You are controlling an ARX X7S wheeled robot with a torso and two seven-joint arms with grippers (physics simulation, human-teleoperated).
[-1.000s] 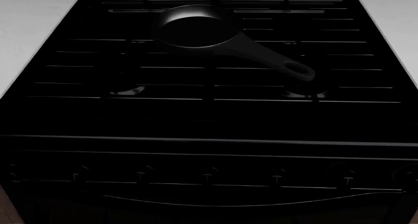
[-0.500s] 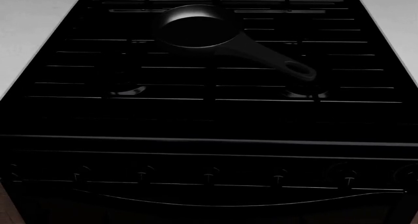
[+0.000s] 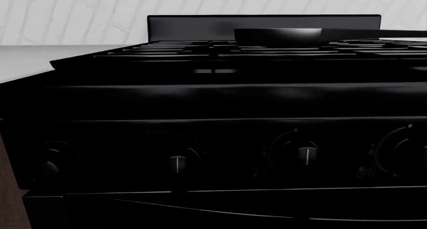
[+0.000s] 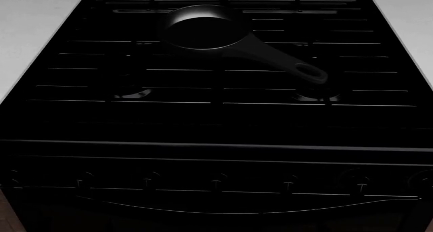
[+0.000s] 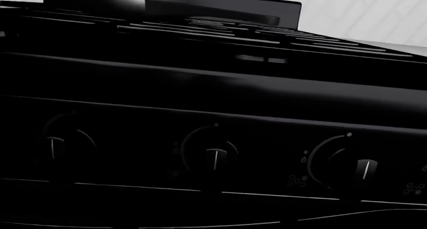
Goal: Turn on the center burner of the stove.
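Observation:
The matte-black stove (image 4: 216, 120) fills the head view, with thin grate bars on top and a row of small black knobs along its front panel; the middle knob (image 4: 218, 181) sits at the panel's centre. The left wrist view shows the front panel from close by, with several knobs, among them one (image 3: 178, 161) and another (image 3: 303, 153). The right wrist view shows three knobs, the middle of them (image 5: 213, 156). Neither gripper shows in any view; no fingers are visible in either wrist view.
A black pan (image 4: 203, 29) stands on the rear grates, its handle (image 4: 291, 62) pointing to the front right; it also shows in the left wrist view (image 3: 280, 35). White countertop (image 4: 27, 29) flanks the stove on both sides. A white tiled wall (image 3: 80, 14) stands behind.

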